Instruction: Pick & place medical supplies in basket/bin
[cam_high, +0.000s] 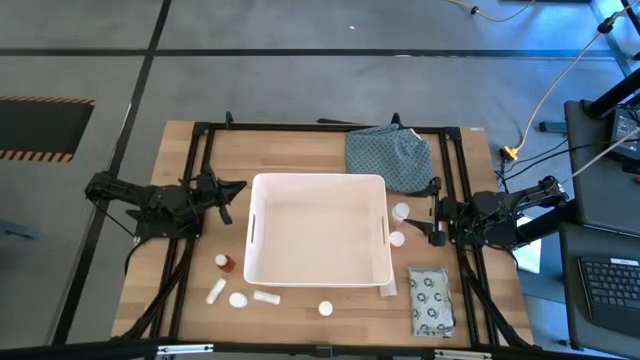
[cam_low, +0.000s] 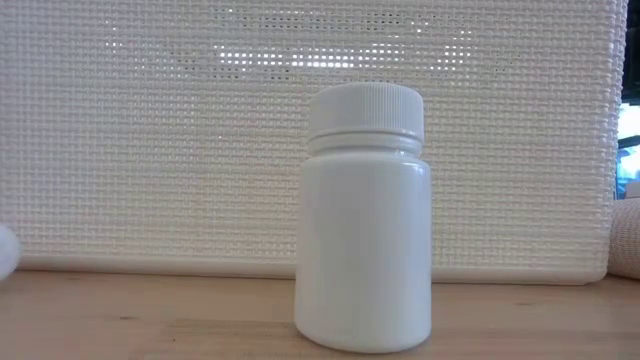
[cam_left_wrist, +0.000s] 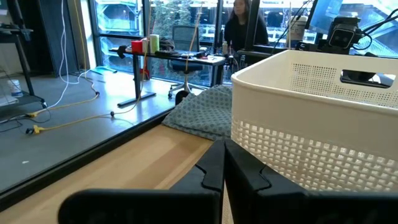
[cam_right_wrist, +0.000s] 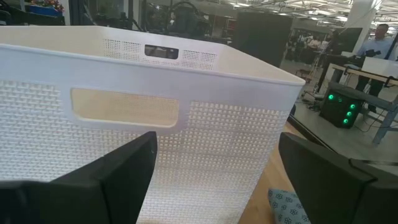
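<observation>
From my console, the nearest thing on the table was the row of loose supplies along the near edge: a small white bottle (cam_high: 325, 309) standing just in front of the white tub (cam_high: 319, 182), filling the low view with the tub's woven wall right behind it. To its left lay a short white tube (cam_high: 266, 297), another white bottle (cam_high: 238, 300), a second tube (cam_high: 215, 291) and the small red bottle (cam_high: 227, 263), all outside the tub. At the near right corner I saw the flat packet with dark ring print (cam_high: 431, 300) lying flat on the wooden table (cam_high: 300, 150).

Further in, the tub sat mid-table and I saw nothing inside it. Two more white bottles (cam_high: 400, 212) stood just beside its right wall, between the tub and the right gripper (cam_high: 433, 222). That gripper hovered high facing the tub's slot handle, its fingers (cam_right_wrist: 118, 180) spread wide apart, holding nothing. On the opposite side, the left gripper (cam_high: 229, 195) waited near the tub's left wall, fingers (cam_left_wrist: 211, 168) pressed together and empty.

At the far edge the blue-green patterned cloth (cam_high: 388, 155) lay bunched, touching the tub's far right corner. Beyond the table a person (cam_left_wrist: 244, 28) sat at a desk.
</observation>
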